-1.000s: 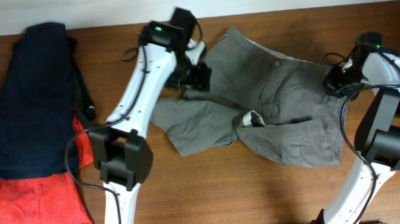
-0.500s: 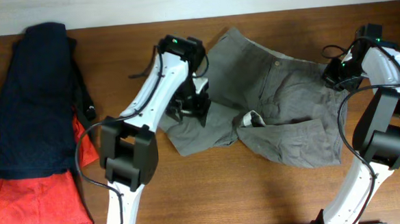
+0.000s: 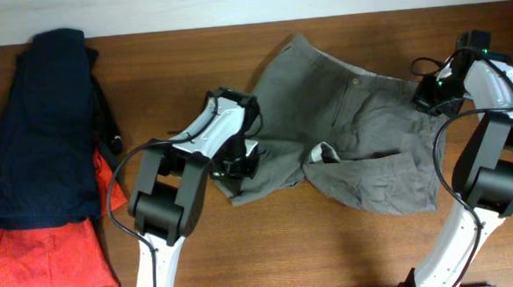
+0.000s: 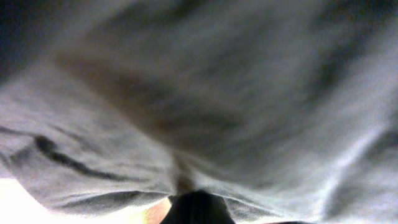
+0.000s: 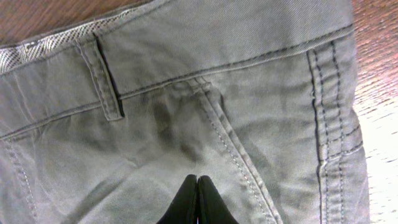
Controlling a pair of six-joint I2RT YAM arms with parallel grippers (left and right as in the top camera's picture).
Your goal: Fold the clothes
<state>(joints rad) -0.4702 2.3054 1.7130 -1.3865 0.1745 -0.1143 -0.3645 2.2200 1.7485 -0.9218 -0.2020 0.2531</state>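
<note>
Shorts [image 3: 361, 129], grey-taupe and woven, lie spread on the counter [image 3: 146, 44], well to the right of the dark navy garment [image 3: 49, 128], with bare wood between. Their long axis runs slantwise: the leg hem is the end nearest the navy garment, and the waistband corner is the end farthest from it.

My left pincer [image 3: 240, 157] is down on that near leg hem, so the left arm is the closer one for that end. Its wrist view is nearly all blurred grey cloth pressed against the lens; its fingers are shut, but I cannot tell whether they have any fabric.

My right pincer [image 5: 198, 186] sits at the far end from the navy garment, over the waistband region just below a belt loop [image 5: 107, 78]. Its fingers are pressed tip to tip, and I see no cloth between them (they may only be touching the surface).

I judge the fold turns on this: each arm has one end of the axis, with the cloth lying between them.
</note>
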